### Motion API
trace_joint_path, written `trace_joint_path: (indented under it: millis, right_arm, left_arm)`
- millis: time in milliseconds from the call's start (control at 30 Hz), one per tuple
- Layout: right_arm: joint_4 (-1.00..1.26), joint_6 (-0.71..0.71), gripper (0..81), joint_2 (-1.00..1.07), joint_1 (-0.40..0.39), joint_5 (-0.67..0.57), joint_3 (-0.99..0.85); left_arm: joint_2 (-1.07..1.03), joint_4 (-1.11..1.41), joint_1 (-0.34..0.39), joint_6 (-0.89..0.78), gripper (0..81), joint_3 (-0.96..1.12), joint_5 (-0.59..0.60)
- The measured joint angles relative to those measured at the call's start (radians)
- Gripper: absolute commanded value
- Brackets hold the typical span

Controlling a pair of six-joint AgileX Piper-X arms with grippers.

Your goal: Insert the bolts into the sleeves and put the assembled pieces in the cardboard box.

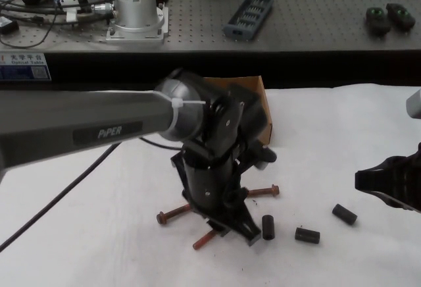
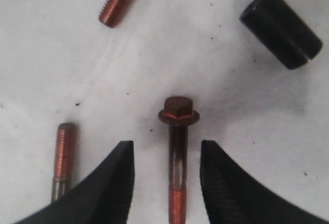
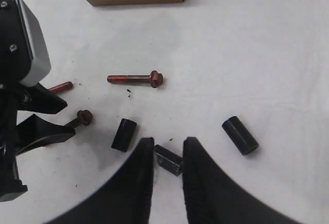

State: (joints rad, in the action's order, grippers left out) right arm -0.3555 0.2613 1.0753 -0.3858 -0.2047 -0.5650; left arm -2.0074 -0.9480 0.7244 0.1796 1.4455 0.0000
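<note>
The left arm [image 1: 79, 129] comes in from the left edge of the high view and points down at the white cloth [image 1: 99, 247] around the middle of the frame. The left gripper [image 2: 165, 144] is spread open and straddles the middle bolt [image 2: 177, 157]. The shank runs up the gap, the hex head pokes out past the tips, and there's bare cloth on both sides, so nothing is pinched.

In that wrist view, the second bolt [image 2: 62, 154] lies at lower left, just beside one finger. The third bolt [image 2: 118, 3] is at upper left and the first sleeve [image 2: 280, 29] at upper right. None of them touch each other.

The cardboard box [image 1: 265, 109] sits in the centre of the high view, behind the left gripper. All three bolts and all the sleeves are out on the cloth, with no bolt in a sleeve.

The second sleeve [image 1: 307, 235] and the third sleeve [image 1: 344, 214] are further right, near each other.

The right gripper [image 1: 388, 182] is at the right edge, apart from the sleeves. Its wrist view shows the jaws parted and holding nothing, with the second sleeve peeking through the gap.
</note>
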Motion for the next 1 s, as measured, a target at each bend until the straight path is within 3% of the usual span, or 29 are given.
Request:
trace_joint_path:
  millis: [200, 1000]
  right_arm:
    - [0.0, 0.0, 16.7, 0.0, 0.0, 0.0, 0.0]
    - [0.0, 0.013, 16.7, 0.0, 0.0, 0.0, 0.0]
  left_arm:
    - [0.0, 0.004, 0.0, 0.004, 25.3, 0.009, 0.0]
    - [-0.04, 0.006, 0.0, 0.022, 25.5, 0.009, 0.041]
